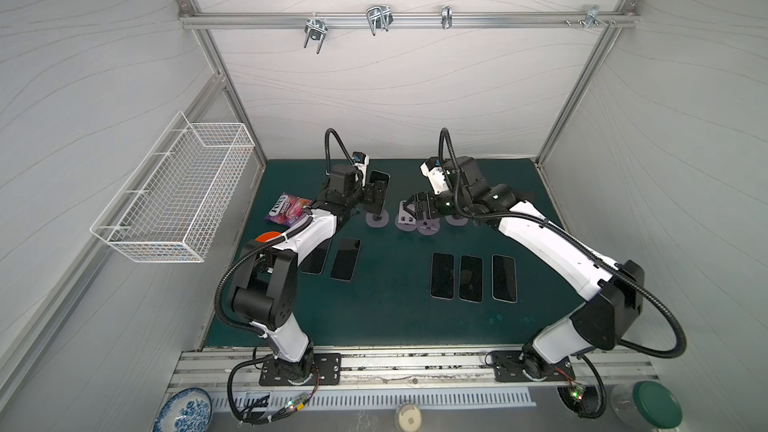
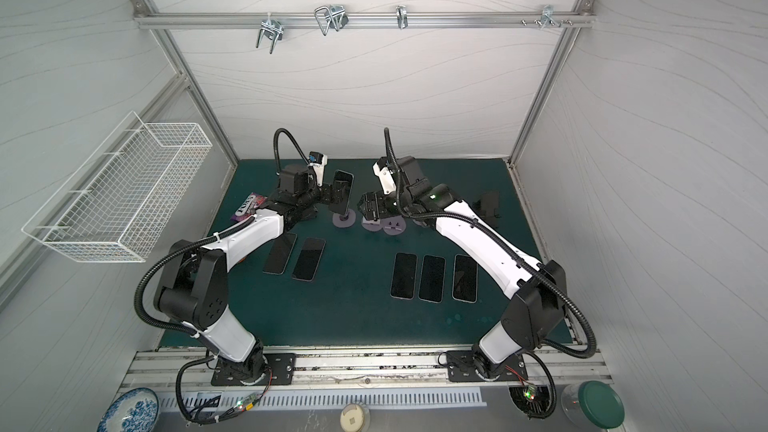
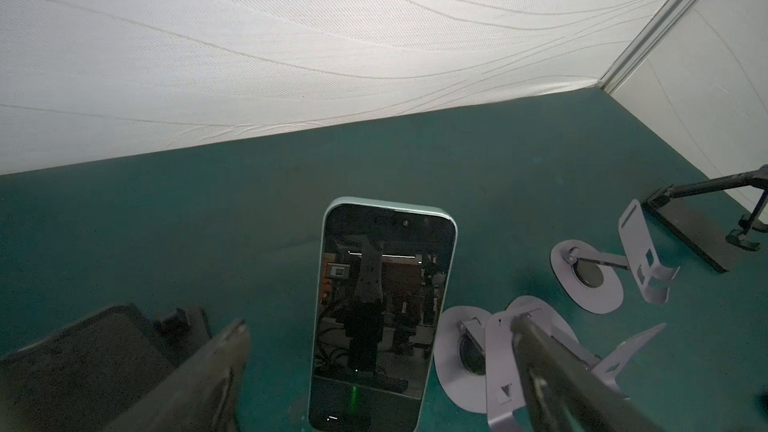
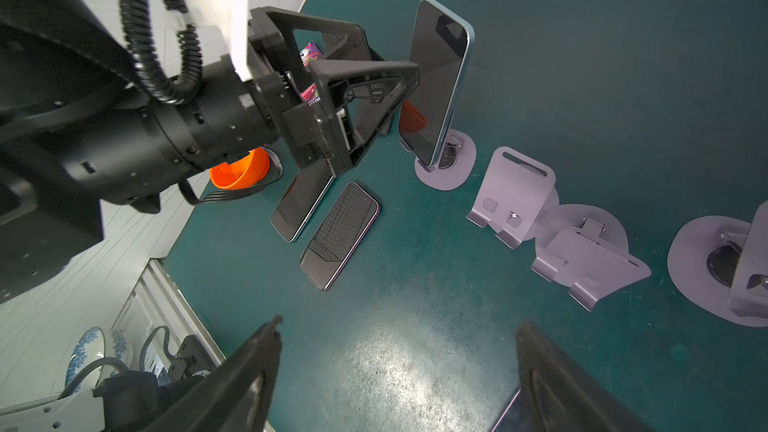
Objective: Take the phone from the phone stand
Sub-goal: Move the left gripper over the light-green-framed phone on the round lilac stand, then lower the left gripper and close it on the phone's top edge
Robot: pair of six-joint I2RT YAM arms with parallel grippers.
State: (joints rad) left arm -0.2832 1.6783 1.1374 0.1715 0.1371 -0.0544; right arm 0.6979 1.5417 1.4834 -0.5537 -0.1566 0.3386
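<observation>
The phone [image 1: 380, 179] is a dark-screened handset with a pale green rim. It stands upright on a lilac phone stand [image 1: 377, 219] near the back of the green mat; both top views show it [image 2: 344, 179]. My left gripper [image 1: 377, 197] is open, one finger on each side of the phone with a gap on both sides. In the left wrist view the phone [image 3: 382, 305] rises between the fingers [image 3: 216, 363] of that gripper [image 3: 378, 324]. The right wrist view shows phone [image 4: 440, 76] and stand [image 4: 446, 166] from the side. My right gripper [image 1: 406, 213] hangs open and empty over the mat [image 4: 399, 324].
Three empty lilac stands [image 1: 428, 227] sit in a row right of the phone stand, with a black stand [image 2: 488, 205] beyond. Two phones [image 1: 345, 258] lie flat on the left and three [image 1: 442, 276] on the right. A candy bag [image 1: 286, 209], orange bowl [image 4: 239, 172] and wire basket [image 1: 178, 197] are at left.
</observation>
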